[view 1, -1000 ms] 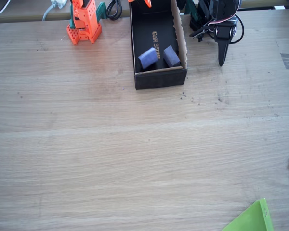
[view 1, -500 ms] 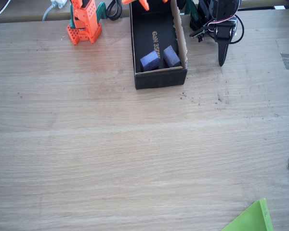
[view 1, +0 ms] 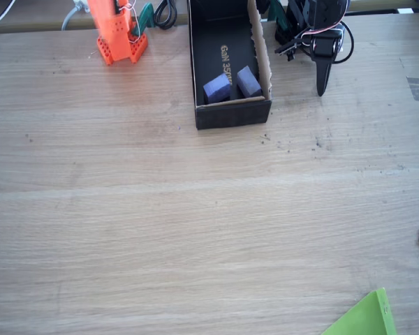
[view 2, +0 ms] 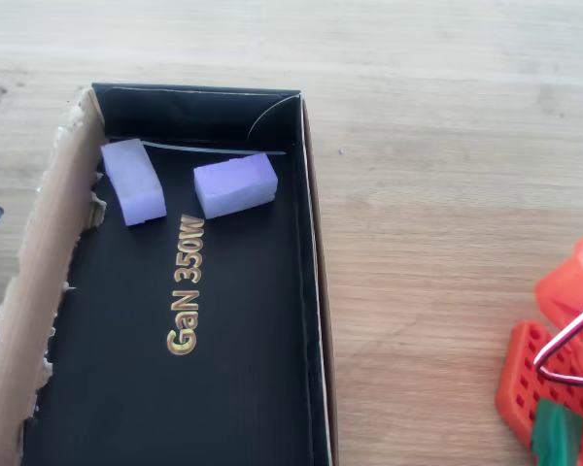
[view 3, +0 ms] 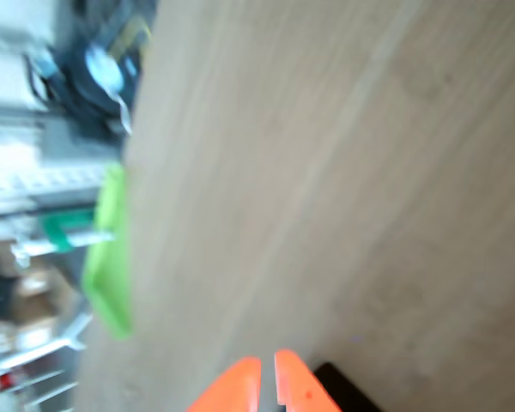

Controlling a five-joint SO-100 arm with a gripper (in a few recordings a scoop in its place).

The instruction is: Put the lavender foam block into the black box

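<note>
My orange fingers, bottom centre of the wrist view, sit nearly together, holding nothing. Beyond, the black box fills the overhead view's left; the lavender foam block rests inside its upper end beside a paler block (just apart). My guess: swinging low could clip the box wall.

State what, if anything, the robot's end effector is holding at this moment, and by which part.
Nothing is held. In the wrist view the end effector has its orange fingers nearly together with nothing between them; the lavender foam block lies inside the black box.
</note>
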